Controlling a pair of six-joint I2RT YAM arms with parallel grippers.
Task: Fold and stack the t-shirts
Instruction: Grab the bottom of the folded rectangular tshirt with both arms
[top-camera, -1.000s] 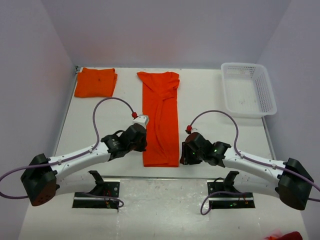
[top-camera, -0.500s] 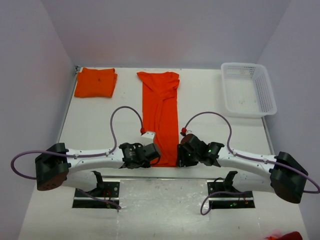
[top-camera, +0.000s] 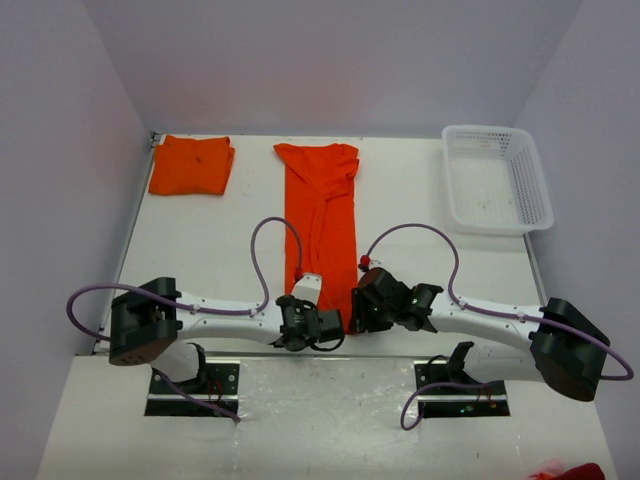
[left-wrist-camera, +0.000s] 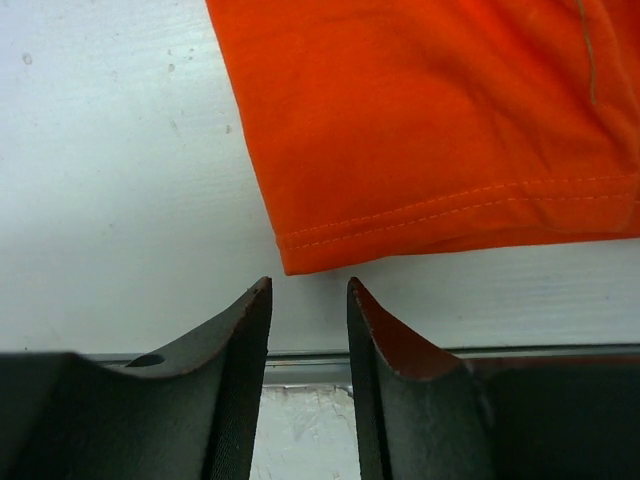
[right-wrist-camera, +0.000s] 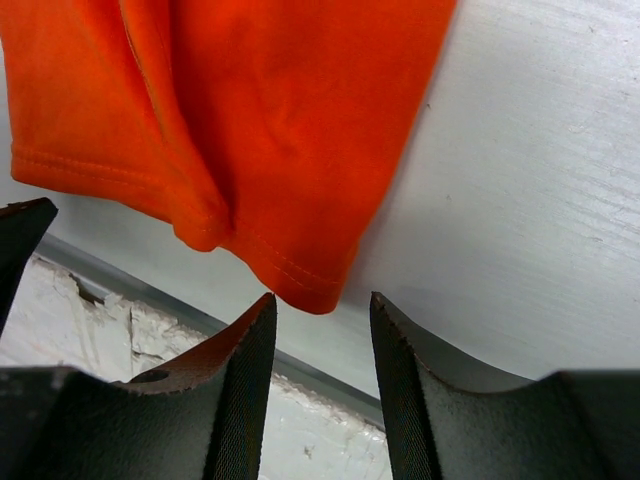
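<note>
An orange t-shirt (top-camera: 322, 230), folded lengthwise into a long strip, lies down the middle of the table. A second orange t-shirt (top-camera: 191, 165) lies folded at the back left. My left gripper (top-camera: 322, 322) is open at the strip's near left corner (left-wrist-camera: 300, 262), which lies just beyond its fingertips (left-wrist-camera: 262, 290). My right gripper (top-camera: 357, 312) is open at the near right corner (right-wrist-camera: 305, 295), which lies between its fingertips (right-wrist-camera: 268, 302). Neither gripper holds anything.
A white lattice basket (top-camera: 496, 178) stands at the back right. The table's near edge, a metal strip (left-wrist-camera: 420, 352), runs just under both grippers. Purple cables loop above both arms.
The left gripper has moved toward the near end of the strip-shaped shirt. It came to the near left corner. The shirts have not moved.
</note>
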